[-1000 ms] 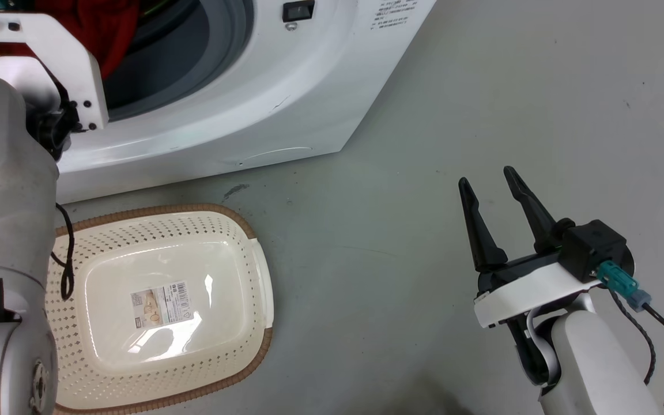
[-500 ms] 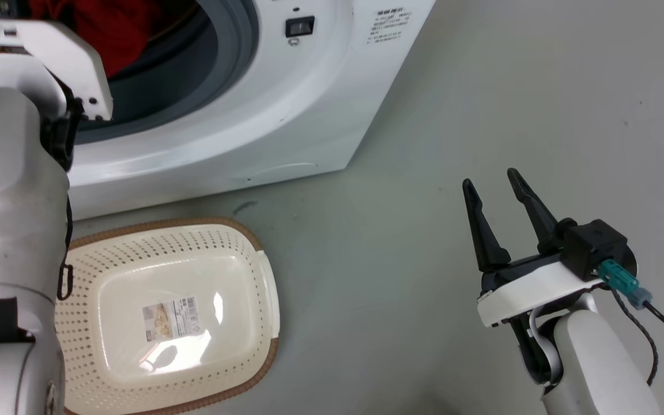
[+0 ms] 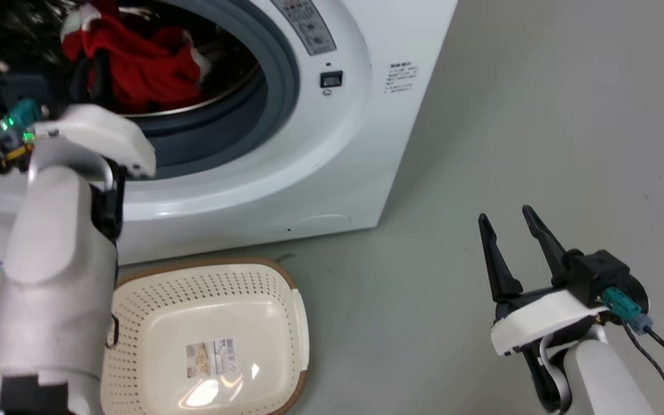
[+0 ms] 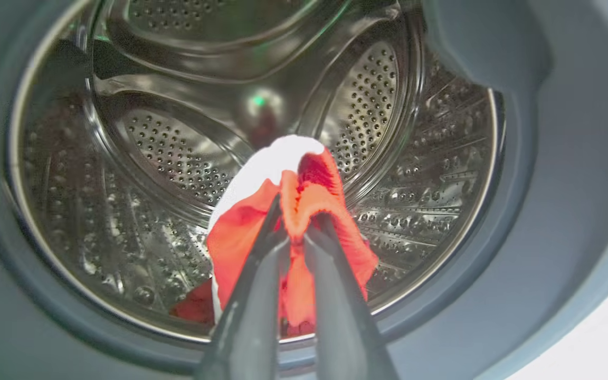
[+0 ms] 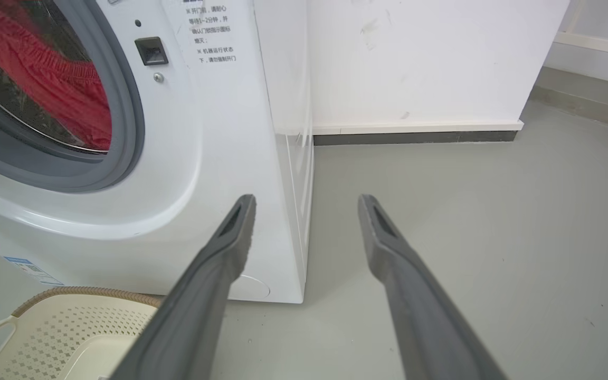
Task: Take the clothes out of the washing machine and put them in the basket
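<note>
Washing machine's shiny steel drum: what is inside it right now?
Bright red fabric clothes with white trim lie in the perforated drum; the left gripper is shut on a fold. Whatever lies under the heap is hidden.

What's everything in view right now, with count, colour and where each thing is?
washing machine: one, white, on the floor ahead
clothes: count unclear, red with white trim, inside the drum
basket: one, cream with brown rim, on the floor before the washing machine
label: one, pale, on the basket bottom
floor: grey
wall: white, beyond the washing machine
left end effector: dark, in the drum, shut on clothes
right end effector: dark, open, above the floor
</note>
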Motion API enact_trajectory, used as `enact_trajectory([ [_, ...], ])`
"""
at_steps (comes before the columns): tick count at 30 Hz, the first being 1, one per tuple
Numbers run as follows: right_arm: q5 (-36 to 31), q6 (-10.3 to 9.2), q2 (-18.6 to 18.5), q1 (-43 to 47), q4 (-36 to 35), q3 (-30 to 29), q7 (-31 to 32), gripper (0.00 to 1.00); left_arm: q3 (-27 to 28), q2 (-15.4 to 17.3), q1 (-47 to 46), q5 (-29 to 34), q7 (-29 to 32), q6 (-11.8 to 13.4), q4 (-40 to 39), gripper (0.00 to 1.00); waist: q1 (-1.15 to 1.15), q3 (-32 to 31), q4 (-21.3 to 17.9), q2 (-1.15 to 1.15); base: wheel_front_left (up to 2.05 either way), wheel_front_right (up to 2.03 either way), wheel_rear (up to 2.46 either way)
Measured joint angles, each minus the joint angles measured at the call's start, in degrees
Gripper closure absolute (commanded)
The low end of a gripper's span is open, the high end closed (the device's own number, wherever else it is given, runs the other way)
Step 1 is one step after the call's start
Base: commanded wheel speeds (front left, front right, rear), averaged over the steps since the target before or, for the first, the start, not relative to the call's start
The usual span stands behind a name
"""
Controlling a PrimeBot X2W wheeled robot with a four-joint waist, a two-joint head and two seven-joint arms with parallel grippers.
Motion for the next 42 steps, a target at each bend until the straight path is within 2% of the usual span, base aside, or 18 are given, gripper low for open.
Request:
enact_trajectory([
  [13, -0.5, 0.0, 0.0, 5.3, -1.8, -1.8, 2.8, 0.0, 2.2, -4.3, 18.9, 0.2, -0.1, 0.0, -20.5, 1.0, -0.01, -7.9, 4.8, 0.0, 0.0, 0.0, 0.0],
  [21, -0.6, 0.0, 0.0, 7.5, -3.3, -2.4, 3.8, 0.0, 2.4, -6.5, 27.6, 1.1, -0.1, 0.0, -37.2, 1.0, -0.01, -10.7, 7.6, 0.0, 0.0, 0.0, 0.0],
  [23, -0.6, 0.0, 0.0, 8.3, -3.7, -2.5, 4.3, 0.0, 1.9, -7.2, 31.0, 1.2, -0.1, 0.5, -43.7, 1.0, -0.01, -11.5, 8.6, 0.0, 0.0, 0.0, 0.0],
  [31, -0.6, -0.01, 0.0, 9.5, -4.7, -2.3, 5.0, 0.0, 1.5, -8.2, 40.5, 1.1, 2.3, 2.4, -55.8, 1.0, -0.01, -12.3, 10.3, 0.0, 0.0, 0.0, 0.0],
  [36, -0.6, 0.0, 0.0, 9.5, -5.4, -1.9, 5.2, 0.0, -0.1, -9.4, 48.9, 0.2, 5.1, 3.9, -55.9, 1.0, -0.01, -10.8, 10.7, 0.0, 0.0, 0.0, 0.0],
  [39, -0.8, -0.01, 0.0, 9.0, -6.0, -1.6, 5.4, 0.0, -0.8, -10.3, 52.5, -1.4, 5.7, 4.6, -50.7, 1.0, -0.01, -9.2, 10.9, 0.0, 0.0, 0.0, 0.0],
  [40, -1.1, -0.01, 0.0, 8.4, -6.3, -1.4, 5.5, 0.0, -0.9, -10.7, 53.6, -2.8, 5.0, 5.1, -46.2, 1.0, 0.0, -7.8, 10.8, 0.0, 0.0, 0.0, 0.0],
  [41, -1.1, -0.01, 0.0, 8.4, -6.3, -1.4, 5.5, 0.0, -0.9, -10.7, 53.6, -2.8, 5.0, 5.1, -46.2, 1.0, 0.0, -7.8, 10.8, 0.0, 0.0, 0.0, 0.0],
  [42, -1.5, 0.0, 0.0, 7.3, -6.7, -1.4, 5.5, 0.0, -1.4, -11.1, 53.6, -4.0, 4.1, 5.3, -40.9, 1.0, 0.0, -6.2, 10.8, 0.0, 0.0, 0.0, 0.0],
])
